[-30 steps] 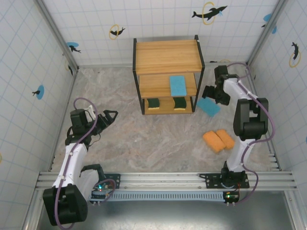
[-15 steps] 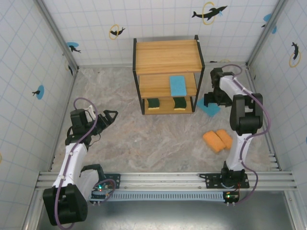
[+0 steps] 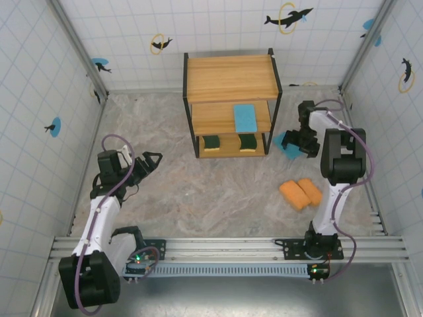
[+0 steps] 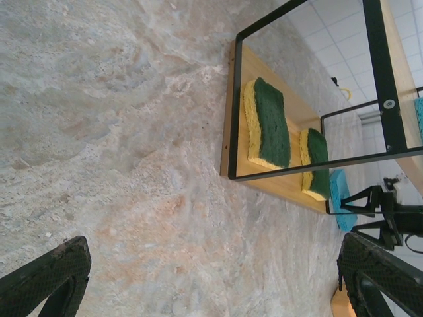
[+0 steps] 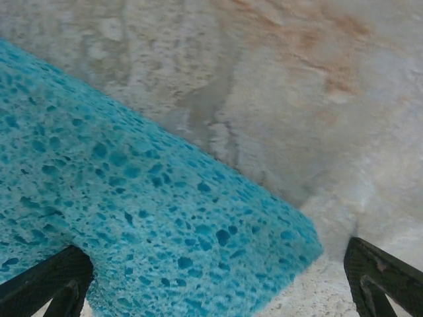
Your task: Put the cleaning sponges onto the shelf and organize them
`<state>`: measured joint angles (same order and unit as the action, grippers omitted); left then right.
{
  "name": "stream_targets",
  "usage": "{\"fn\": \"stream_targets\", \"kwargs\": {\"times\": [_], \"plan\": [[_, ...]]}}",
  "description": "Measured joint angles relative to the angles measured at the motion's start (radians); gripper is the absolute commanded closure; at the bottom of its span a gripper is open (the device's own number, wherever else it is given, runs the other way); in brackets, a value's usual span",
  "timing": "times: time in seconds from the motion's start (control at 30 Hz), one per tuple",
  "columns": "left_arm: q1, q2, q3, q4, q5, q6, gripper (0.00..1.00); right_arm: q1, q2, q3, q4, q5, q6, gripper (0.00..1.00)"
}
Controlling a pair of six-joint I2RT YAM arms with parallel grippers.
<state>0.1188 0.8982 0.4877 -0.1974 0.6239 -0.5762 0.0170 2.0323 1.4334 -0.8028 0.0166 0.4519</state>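
Poised wide open with the right gripper (image 5: 218, 264) low over the light blue sponge (image 5: 132, 211) on the desk (image 4: 99, 99); holding nothing in the equally spread left gripper (image 4: 215, 264).

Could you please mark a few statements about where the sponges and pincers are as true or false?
1. Two green sponges sit on the lowest board of the shelf. True.
2. Both orange sponges lie on the top board. False: they lie side by side on the table, to the right of the shelf.
3. The right pincer stands open over a blue sponge on the table. True.
4. The left pincer is shut on a sponge. False: it is open and empty, over bare table.
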Motion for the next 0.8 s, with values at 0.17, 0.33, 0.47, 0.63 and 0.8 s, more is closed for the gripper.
{"fn": "stream_targets", "kwargs": {"times": [0.17, 0.33, 0.47, 0.63, 0.8], "plan": [[0.000, 0.003, 0.000, 0.003, 0.000, 0.000, 0.02, -0.026, -0.055, -0.076, 0.115, -0.046, 0.121, 0.00], [0.000, 0.010, 0.000, 0.003, -0.004, 0.000, 0.02, -0.015, -0.053, -0.063, 0.125, -0.040, 0.085, 0.00], [0.000, 0.013, 0.000, 0.003, -0.004, 0.000, 0.02, -0.003, -0.052, -0.029, 0.086, -0.016, -0.029, 0.01], [0.000, 0.013, -0.001, 0.006, -0.004, 0.000, 0.02, -0.002, -0.053, 0.005, 0.033, 0.006, -0.197, 0.01], [0.000, 0.013, -0.003, 0.012, -0.004, 0.000, 0.02, -0.001, -0.053, 0.008, -0.019, 0.005, -0.316, 0.01]]}}
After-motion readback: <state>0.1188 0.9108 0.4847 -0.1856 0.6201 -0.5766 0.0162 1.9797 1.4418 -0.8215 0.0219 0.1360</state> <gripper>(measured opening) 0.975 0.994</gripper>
